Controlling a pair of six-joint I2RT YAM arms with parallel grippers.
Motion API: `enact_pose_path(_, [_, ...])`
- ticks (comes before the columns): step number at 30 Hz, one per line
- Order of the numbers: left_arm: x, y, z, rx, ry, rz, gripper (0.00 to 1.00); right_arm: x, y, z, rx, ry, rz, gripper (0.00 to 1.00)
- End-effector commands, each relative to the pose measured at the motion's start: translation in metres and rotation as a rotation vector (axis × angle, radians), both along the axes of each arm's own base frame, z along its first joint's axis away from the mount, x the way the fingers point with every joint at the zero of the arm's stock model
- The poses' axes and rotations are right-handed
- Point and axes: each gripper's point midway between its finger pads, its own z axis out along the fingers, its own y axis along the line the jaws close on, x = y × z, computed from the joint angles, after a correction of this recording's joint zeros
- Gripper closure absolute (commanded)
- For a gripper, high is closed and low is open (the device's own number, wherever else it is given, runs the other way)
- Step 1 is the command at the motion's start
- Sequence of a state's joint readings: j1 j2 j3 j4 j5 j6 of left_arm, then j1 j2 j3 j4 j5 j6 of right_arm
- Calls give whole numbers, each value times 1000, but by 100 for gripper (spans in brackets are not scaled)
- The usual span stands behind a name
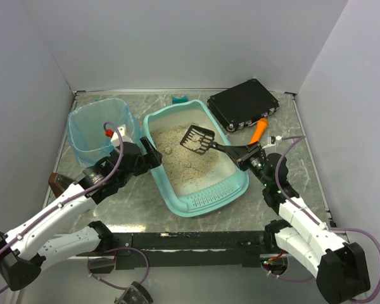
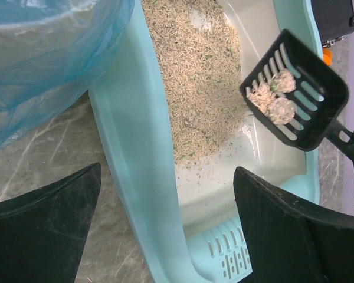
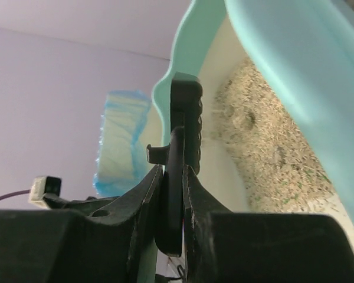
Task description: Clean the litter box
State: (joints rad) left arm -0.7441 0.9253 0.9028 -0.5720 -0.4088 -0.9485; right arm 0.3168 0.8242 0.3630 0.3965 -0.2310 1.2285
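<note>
The teal litter box (image 1: 235, 187) lies mid-table, holding beige litter (image 1: 177, 155). My right gripper (image 1: 246, 155) is shut on the handle of a black slotted scoop (image 1: 198, 139), which hangs over the litter with clumps (image 2: 274, 97) in it. From the right wrist the scoop (image 3: 186, 115) appears edge-on between the fingers (image 3: 143, 197). My left gripper (image 1: 147, 154) is open and straddles the box's left wall (image 2: 141, 177), one finger (image 2: 44, 218) outside it, the other over the inside.
A clear bin lined with a blue bag (image 1: 95, 130) stands left of the box, close behind my left gripper. A black case (image 1: 242, 103) and an orange object (image 1: 258, 130) lie at the back right. A small teal piece (image 1: 180, 99) sits behind the box.
</note>
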Motion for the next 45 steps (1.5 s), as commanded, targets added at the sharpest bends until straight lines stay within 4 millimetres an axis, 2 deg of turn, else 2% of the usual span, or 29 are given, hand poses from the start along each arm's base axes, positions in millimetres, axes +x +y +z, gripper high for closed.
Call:
enact_pose_path(1, [-1,2,7,-40,-32,19,3,3,-3,10,4,5,14,100])
enact_pose_path(3, [-3,2,10,-43,-24,15,3,3,-3,15,51,-30,16,100])
enact_pose_path(5, [-4,3,10,-45,-30,14,3,-2,13,16,-13,-22,132,100])
enact_pose_path(6, [-3,4,12,-49,-37,18,3,1,13,2,4,43,126,100])
enact_pose_path(8, [-4,4,11,-47,-38,17,3,6,5,10,83,-4,86,100])
enact_pose_path(11, [-6,7,9,-39,-33,21,3,4,15,10,70,-16,157,100])
enact_pose_path(14, [-7,9,12,-41,-39,23,3,9,1,14,133,-40,70,100])
enact_pose_path(16, [-7,8,11,-40,-39,16,3,5,15,23,29,-83,161,100])
enact_pose_path(17, [-6,8,12,-42,-45,20,3,5,18,11,-10,-16,177,100])
enact_pose_path(20, [-5,7,13,-44,-44,18,3,12,-5,20,62,-55,52,100])
enact_pose_path(21, [-6,6,13,-46,-42,14,3,13,-9,18,33,-65,33,100])
enact_pose_path(22, [-5,4,16,-52,-49,7,3,9,-2,21,1,-73,74,100])
enact_pose_path(23, [-5,3,15,-52,-47,-2,3,9,1,14,-32,-35,97,100])
enact_pose_path(27, [-5,2,15,-48,-45,-6,3,14,-11,20,10,-76,28,100])
enact_pose_path(29, [-5,3,14,-46,-46,-2,3,9,11,18,-39,-38,141,100])
enact_pose_path(30, [-5,4,12,-43,-46,2,3,9,13,18,-7,-32,147,100])
enact_pose_path(32, [-5,5,11,-41,-42,6,3,15,-1,8,68,-12,73,100])
enact_pose_path(34, [-8,8,12,-39,-33,9,3,16,3,6,21,-12,108,100])
enact_pose_path(35, [-9,9,12,-38,-34,12,3,16,9,17,-13,-33,155,100])
enact_pose_path(36, [-9,11,14,-39,-40,18,3,20,5,19,2,-28,127,100])
enact_pose_path(37, [-11,12,16,-47,-48,19,3,26,-9,26,32,-51,66,100])
enact_pose_path(38, [-11,13,19,-53,-54,19,3,25,-12,26,58,-60,58,100])
enact_pose_path(39, [-12,13,19,-56,-57,14,3,23,-9,36,29,-102,87,100])
enact_pose_path(40, [-14,14,21,-64,-67,14,3,22,-2,15,-37,1,140,100])
enact_pose_path(41, [-14,15,21,-66,-70,15,3,24,6,30,-97,-35,184,100])
enact_pose_path(42, [-15,16,20,-67,-73,17,3,26,4,25,-78,-11,171,100])
enact_pose_path(43, [-15,18,21,-68,-77,22,3,30,-2,47,27,-82,129,100])
enact_pose_path(44, [-16,18,21,-71,-76,24,3,26,-6,29,51,-64,118,100])
enact_pose_path(45, [-16,19,21,-70,-75,24,3,21,0,29,43,-73,168,100])
